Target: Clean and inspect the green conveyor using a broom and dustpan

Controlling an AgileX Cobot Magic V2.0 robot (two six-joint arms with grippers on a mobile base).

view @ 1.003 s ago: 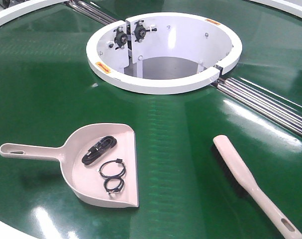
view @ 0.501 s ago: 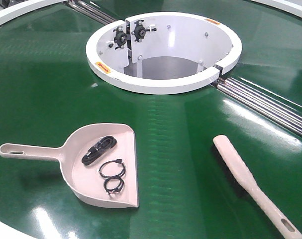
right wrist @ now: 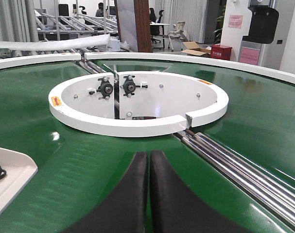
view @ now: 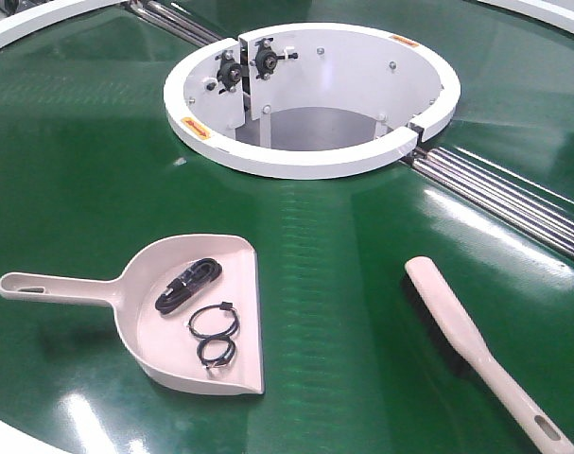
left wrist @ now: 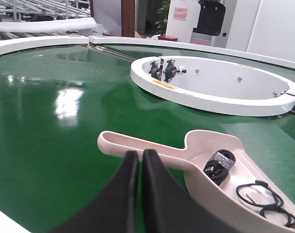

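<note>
The green conveyor (view: 78, 170) fills the front view. On it at the lower left lies the beige dustpan (view: 225, 260), handle pointing left, with a coiled black cable (view: 187, 286) and black rings (view: 214, 323) inside. The broom (view: 457, 326) lies at the lower right, bristles down, handle toward the near edge. Neither gripper appears in the front view. My left gripper (left wrist: 140, 154) is shut and empty, well above the belt and some way back from the dustpan's handle (left wrist: 137, 145). My right gripper (right wrist: 148, 155) is shut and empty above the belt, facing the white ring (right wrist: 137, 127); a corner of the dustpan (right wrist: 11, 170) shows at its left.
The white ring-shaped opening (view: 310, 161) sits mid-belt with black bearing fittings (view: 244, 64) on its inner wall. Metal rollers (view: 504, 194) run from the ring to the right. White outer rims (left wrist: 35, 44) bound the belt. Racks and a red box (right wrist: 221, 51) stand beyond.
</note>
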